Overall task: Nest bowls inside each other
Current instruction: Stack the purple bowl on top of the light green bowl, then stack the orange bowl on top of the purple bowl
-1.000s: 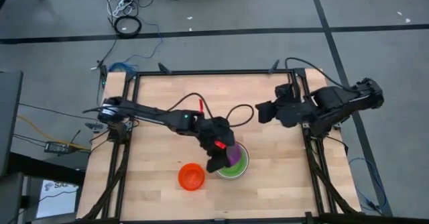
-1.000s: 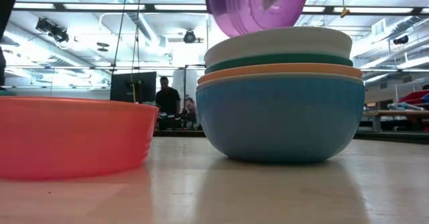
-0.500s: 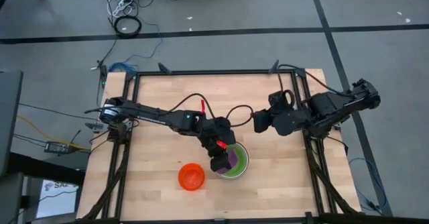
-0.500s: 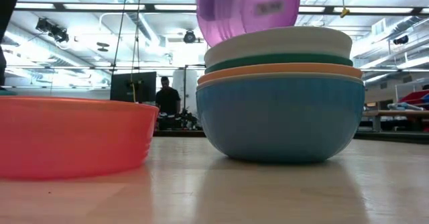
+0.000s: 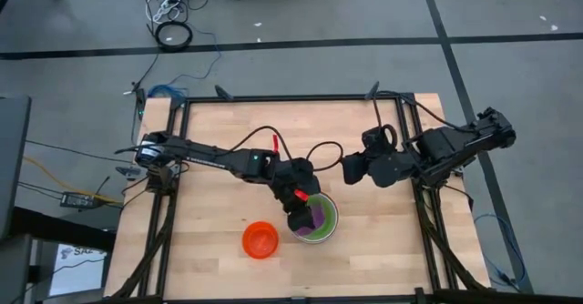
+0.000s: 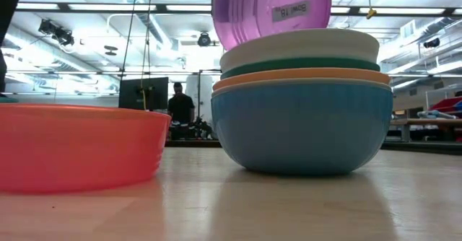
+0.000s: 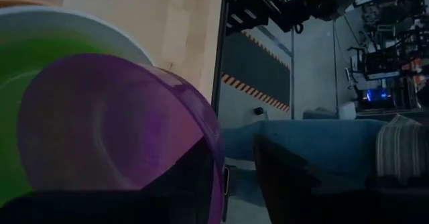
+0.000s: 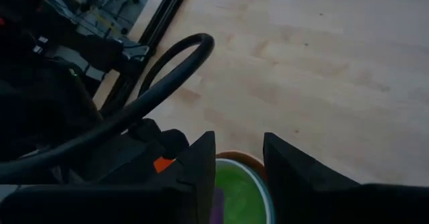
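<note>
A stack of nested bowls (image 5: 319, 218) stands at the table's near middle: blue (image 6: 303, 129) at the bottom, then orange, teal and white (image 6: 303, 45), with a green bowl (image 7: 20, 76) innermost. A purple bowl (image 6: 271, 14) leans steeply in the green one, resting on its lower rim, its labelled bottom toward the near edge. My left gripper (image 5: 299, 220) is open at the stack's left side, one finger inside the purple bowl and one outside its rim (image 7: 213, 150). My right gripper (image 5: 350, 169) hovers open and empty beyond the stack's far right. A red-orange bowl (image 5: 260, 239) sits alone on the table. My left gripper has its fingers on either side of the purple bowl's raised rim (image 7: 213, 150), one showing dark through the bowl's wall, the other (image 7: 281, 174) outside. I cannot tell whether either finger touches the bowl. The bowl leans tilted in the green bowl.
Black frame rails (image 5: 182, 204) run along the table's left and right sides. A black cable (image 8: 167, 70) loops over the left arm. Bare wood lies to the far side and to the right of the stack. People stand in the room behind the table.
The purple bowl has sunk a little into the stack and turned, so its labelled bottom now faces the near edge more squarely. My right gripper has moved toward the table's left and near edge, closer to the stack.
</note>
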